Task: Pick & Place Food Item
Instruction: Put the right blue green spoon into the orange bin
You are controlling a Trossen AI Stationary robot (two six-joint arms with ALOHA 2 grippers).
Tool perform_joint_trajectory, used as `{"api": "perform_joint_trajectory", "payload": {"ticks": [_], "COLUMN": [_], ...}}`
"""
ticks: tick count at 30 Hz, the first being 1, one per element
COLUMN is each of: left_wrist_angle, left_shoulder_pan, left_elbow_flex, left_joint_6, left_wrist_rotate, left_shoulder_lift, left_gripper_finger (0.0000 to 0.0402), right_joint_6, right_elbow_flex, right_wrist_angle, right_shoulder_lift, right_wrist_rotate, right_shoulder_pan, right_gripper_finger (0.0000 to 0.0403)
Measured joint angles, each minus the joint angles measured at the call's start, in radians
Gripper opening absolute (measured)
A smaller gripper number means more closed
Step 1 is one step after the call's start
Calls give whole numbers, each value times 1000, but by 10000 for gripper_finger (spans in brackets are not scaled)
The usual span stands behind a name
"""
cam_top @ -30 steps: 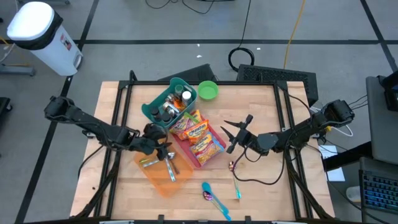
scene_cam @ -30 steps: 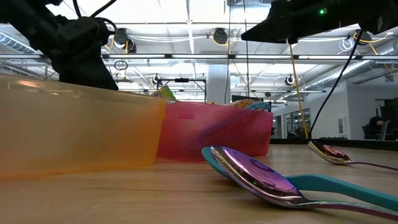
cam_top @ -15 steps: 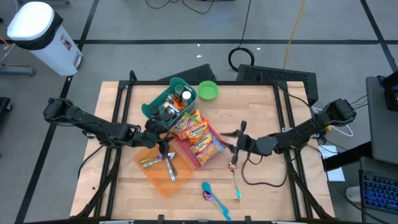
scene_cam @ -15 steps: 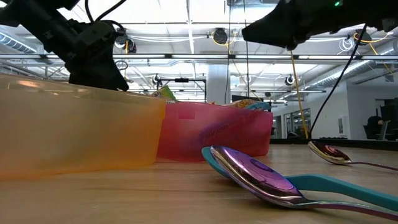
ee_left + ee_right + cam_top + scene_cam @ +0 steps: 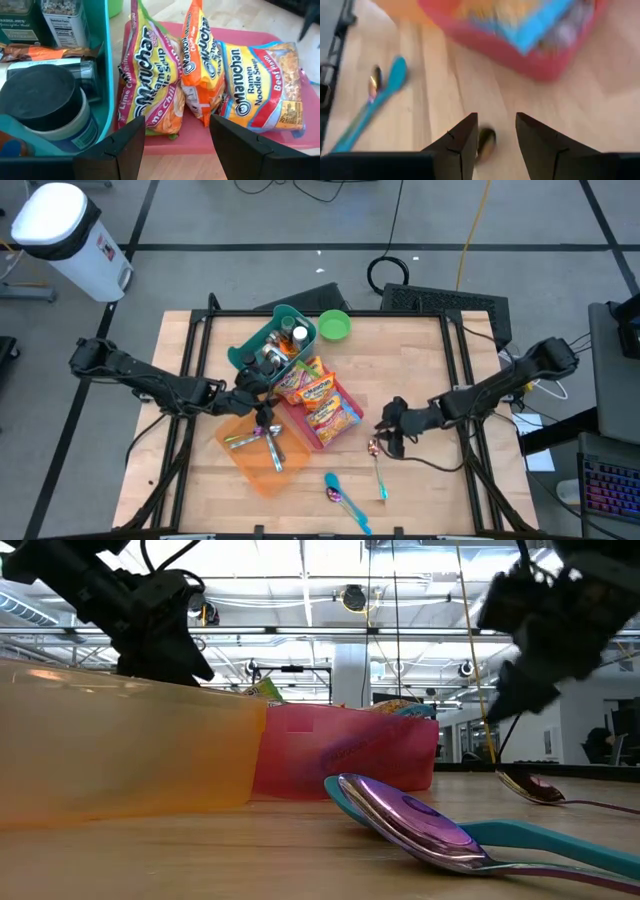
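Note:
Three Maruchan ramen packets (image 5: 200,80) lie side by side in a red tray (image 5: 312,437) at mid-table. My left gripper (image 5: 177,127) hovers open at the tray's left end, beside the teal bin (image 5: 270,345), its fingers pointing at the yellow lime chili packet (image 5: 150,95). To the right of the tray my right gripper (image 5: 386,434) is open, slanting down above the bowl of a shiny spoon (image 5: 485,142) that lies on the table. In the low view it (image 5: 520,670) hangs clear above that spoon (image 5: 530,786).
The teal bin holds jars and cans (image 5: 47,107). An orange tray (image 5: 255,465) with cutlery sits near the front left, and a green bowl (image 5: 334,326) at the back. A blue spoon and a purple one (image 5: 342,494) lie near the front edge.
My right gripper has come down and toward the table's near edge, away from the red tray's side, rolling and tipping its fingers from about level to slanting down over the shiny spoon.

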Motion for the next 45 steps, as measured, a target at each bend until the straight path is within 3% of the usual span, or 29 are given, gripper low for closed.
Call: {"api": "perform_joint_trajectory", "payload": {"ticks": [5, 13, 17, 23, 28, 34, 42, 45], "left_wrist_angle": [34, 35, 38, 42, 43, 43, 43, 43], "left_shoulder_pan": [0, 0, 0, 0, 0, 0, 0, 0], "left_elbow_flex": [0, 0, 0, 0, 0, 0, 0, 0], "left_joint_6": [2, 4, 3, 3, 3, 0, 1, 1], "left_wrist_rotate": [0, 1, 1, 1, 0, 0, 0, 0], "left_shoulder_lift": [0, 0, 0, 0, 0, 0, 0, 0], "left_gripper_finger": [230, 230, 230, 230, 230, 230, 230, 230], "right_joint_6": [73, 81, 104, 102, 128, 135, 51, 18], "right_elbow_flex": [-96, -280, -285, -260, -249, -249, -251, -252], "right_wrist_angle": [101, 478, 543, 677, 705, 705, 711, 751], "right_shoulder_lift": [21, 66, 163, 291, 351, 375, 377, 379], "right_wrist_rotate": [-23, 3, 25, -47, -41, -35, -45, -49], "right_shoulder_pan": [6, 61, 84, 103, 97, 95, 95, 94], "right_gripper_finger": [128, 144, 151, 163, 161, 119, 16, 11]}}
